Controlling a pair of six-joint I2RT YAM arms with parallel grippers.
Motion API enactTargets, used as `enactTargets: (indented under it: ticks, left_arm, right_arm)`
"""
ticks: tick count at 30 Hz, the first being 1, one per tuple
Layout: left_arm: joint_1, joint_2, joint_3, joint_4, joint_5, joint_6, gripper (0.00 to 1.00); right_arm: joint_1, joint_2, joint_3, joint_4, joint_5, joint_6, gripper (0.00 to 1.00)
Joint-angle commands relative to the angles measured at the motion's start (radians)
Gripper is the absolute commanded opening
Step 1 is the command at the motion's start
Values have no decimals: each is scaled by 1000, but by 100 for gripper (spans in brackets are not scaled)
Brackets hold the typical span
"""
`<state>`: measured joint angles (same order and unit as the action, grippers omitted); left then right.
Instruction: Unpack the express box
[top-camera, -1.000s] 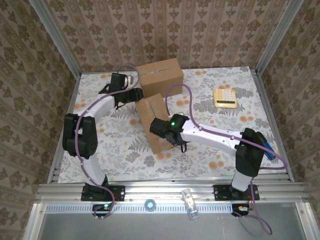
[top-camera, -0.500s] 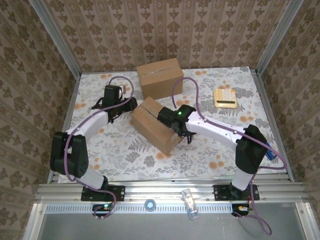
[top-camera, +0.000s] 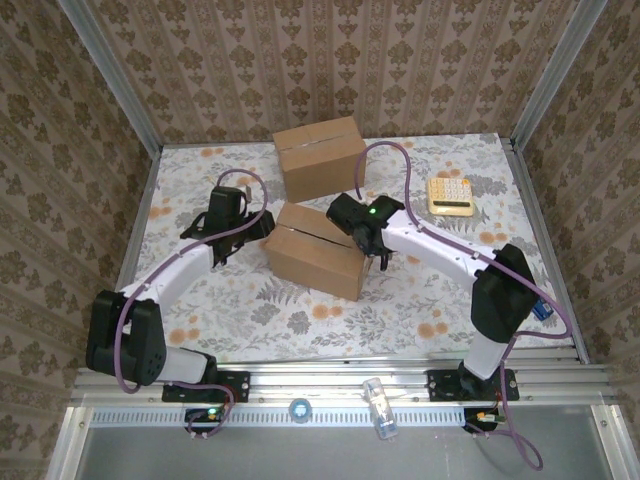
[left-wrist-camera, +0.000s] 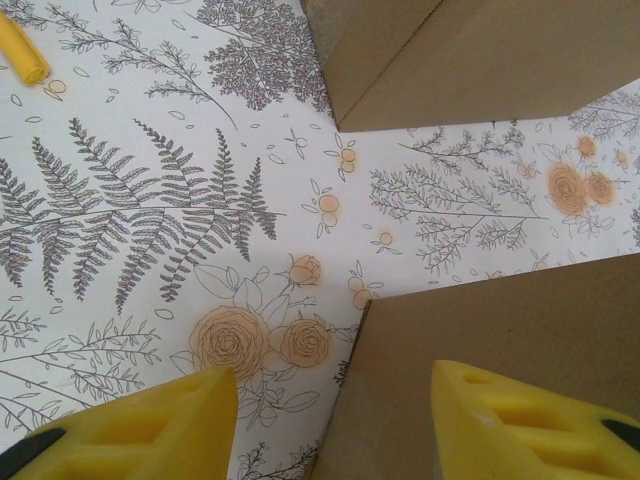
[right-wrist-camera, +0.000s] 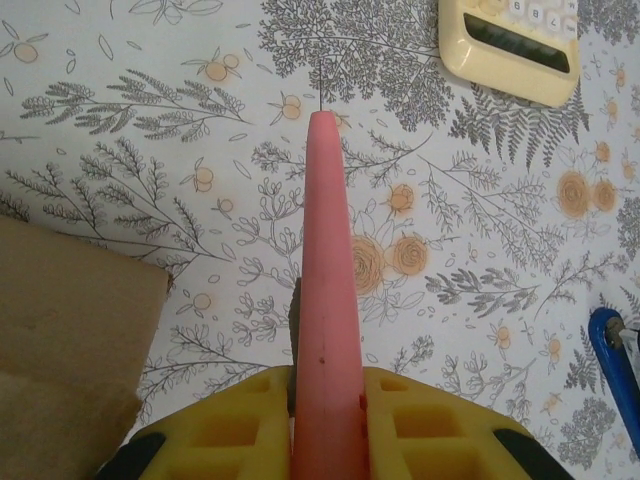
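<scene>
Right hand: the right hand (right-wrist-camera: 325, 382) is closed on a pink tool (right-wrist-camera: 325, 250), its yellow fingers (right-wrist-camera: 425, 415) pressed against the tool on either side.
Pink tool: a long, narrow stick that tapers to a thin tip. It juts straight out from the fingers over the flowered surface (top-camera: 440, 290), and its tip touches nothing.
Beside the right hand: in the right wrist view a brown corner of the express box (top-camera: 315, 250) shows at the lower left, just beside the fingers and clear of the tool.
Left hand: the left hand (left-wrist-camera: 330, 380) is open, its two yellow fingers well apart and gripping nothing.
Between the left fingers: an upright corner edge of the express box stands in the gap. One finger is over the cardboard, the other over bare surface. Whether either finger touches the box cannot be told.
Express box: it sits near the middle of the surface between the two arms, flat on its base, with a seam running along its closed top. The left hand is at its left end and the right arm's wrist is at its far right corner.
Second box (top-camera: 320, 158): a brown carton of similar kind, closed, just behind the express box and apart from it by a narrow strip of surface.
Calculator (top-camera: 450, 194): cream-coloured, lying flat toward the far right, well apart from both boxes.
Blue object (right-wrist-camera: 612, 365): at the right edge of the right wrist view. What it is cannot be told.
Yellow object (left-wrist-camera: 20, 50): cut off at the upper left corner of the left wrist view and lying on the surface. Its kind is unclear.
</scene>
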<state>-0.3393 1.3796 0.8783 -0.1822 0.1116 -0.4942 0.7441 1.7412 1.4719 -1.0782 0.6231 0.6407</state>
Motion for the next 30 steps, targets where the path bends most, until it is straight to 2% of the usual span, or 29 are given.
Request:
enactTargets:
  ticks: [1, 11, 17, 22, 24, 26, 30]
  left_arm:
    - [-48, 7, -20, -78, 52, 4, 54]
    - [-18, 21, 118, -212, -110, 62, 82]
    - [20, 20, 236, -273, -187, 88, 86]
    - [19, -50, 284, -287, -191, 92, 90]
    - [17, -88, 282, -288, -173, 93, 91]
    - [12, -134, 270, -272, -103, 98, 90]
    - [-14, -204, 241, -187, 143, 96, 89]
  right_arm:
    - [22, 31, 37, 156, -46, -23, 0]
    - [-1, -32, -41, 103, -8, 30, 0]
    - [-37, -121, -119, 62, 40, 44, 0]
    - [-71, -244, -161, 42, 52, 19, 0]
    - [-80, -308, -184, 66, 18, -19, 0]
    - [-90, -401, -214, 124, -64, -77, 0]
    - [-98, -579, -274, 288, -288, -192, 0]
